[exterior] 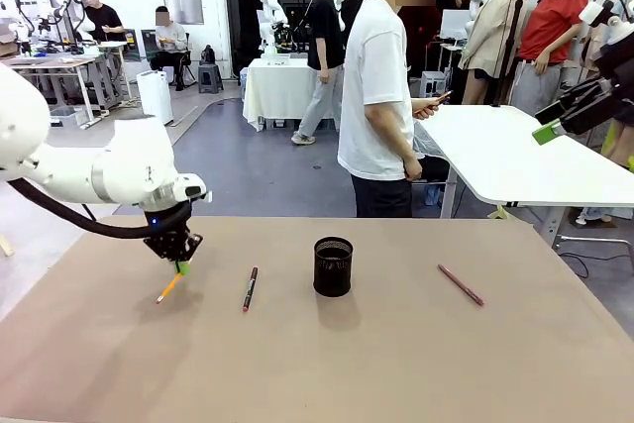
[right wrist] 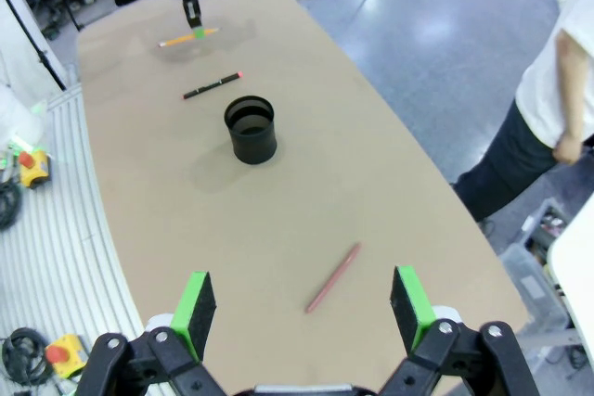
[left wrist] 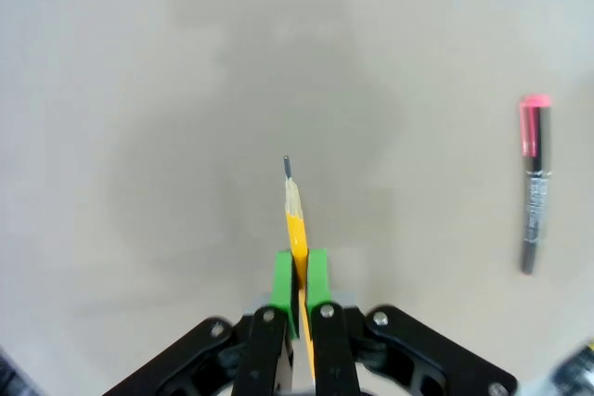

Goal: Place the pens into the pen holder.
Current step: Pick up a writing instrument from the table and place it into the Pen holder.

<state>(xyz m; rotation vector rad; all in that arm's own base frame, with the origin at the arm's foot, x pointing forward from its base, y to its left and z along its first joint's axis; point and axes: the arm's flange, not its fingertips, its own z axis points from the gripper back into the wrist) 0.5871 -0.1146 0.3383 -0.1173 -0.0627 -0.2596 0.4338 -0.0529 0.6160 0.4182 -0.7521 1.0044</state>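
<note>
My left gripper [exterior: 181, 267] is down at the table's left side, shut on the yellow-orange pencil [exterior: 167, 289]; between the green pads the pencil [left wrist: 295, 229] points its tip away. The black pen with red ends [exterior: 250, 287] lies just right of it, also seen as the black pen [left wrist: 532, 183]. The black mesh pen holder [exterior: 333, 265] stands upright mid-table with nothing visible inside. The pinkish-red pen [exterior: 461, 284] lies to its right. My right gripper [right wrist: 304, 312] hangs open high above the table, with the pinkish-red pen [right wrist: 333, 277] below it and the holder [right wrist: 251, 129] farther off.
A person in a white shirt [exterior: 376, 96] stands beyond the table's far edge, holding a thin stick. A white table [exterior: 515, 156] stands at the back right. The brown tabletop [exterior: 396, 364] has bare room in front.
</note>
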